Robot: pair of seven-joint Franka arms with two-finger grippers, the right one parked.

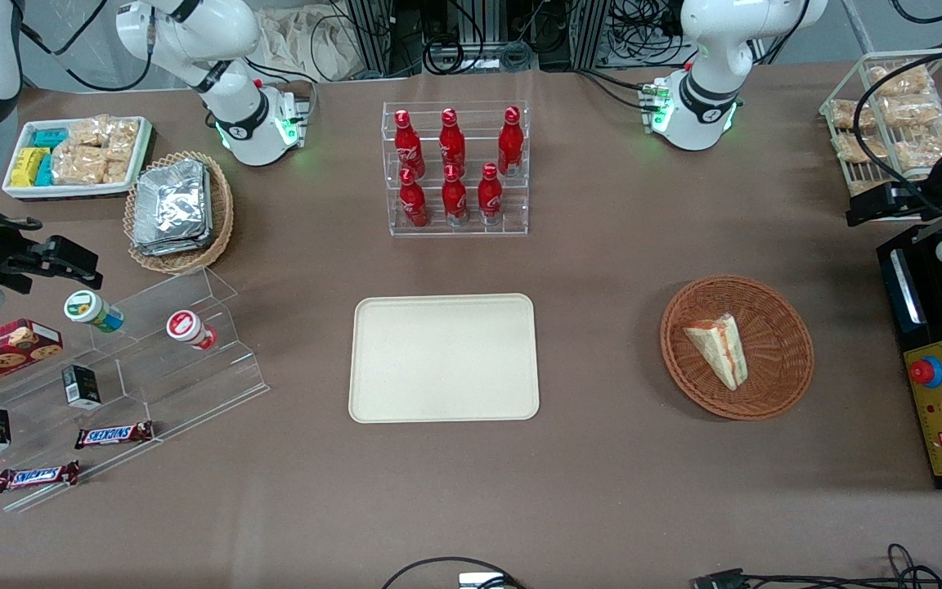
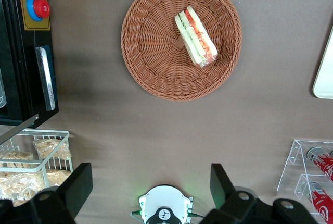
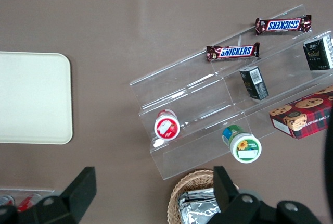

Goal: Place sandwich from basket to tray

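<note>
While the sandwich (image 1: 719, 348) lies on its side in the basket (image 1: 773, 384), nothing has hold of it. The gripper (image 2: 151, 182) hangs high above the tabletop (image 1: 602, 491), well apart from the basket and toward the working arm's end, its fingers (image 2: 78, 182) spread wide and empty. The tray (image 1: 444, 358) sits bare nearby, toward the parked arm. Being soft bread in clear wrap, the sandwich likely weighs little, squashes easily and may slip; a gentle pinch across the two flat bread faces near the wedge's middle looks safest.
</note>
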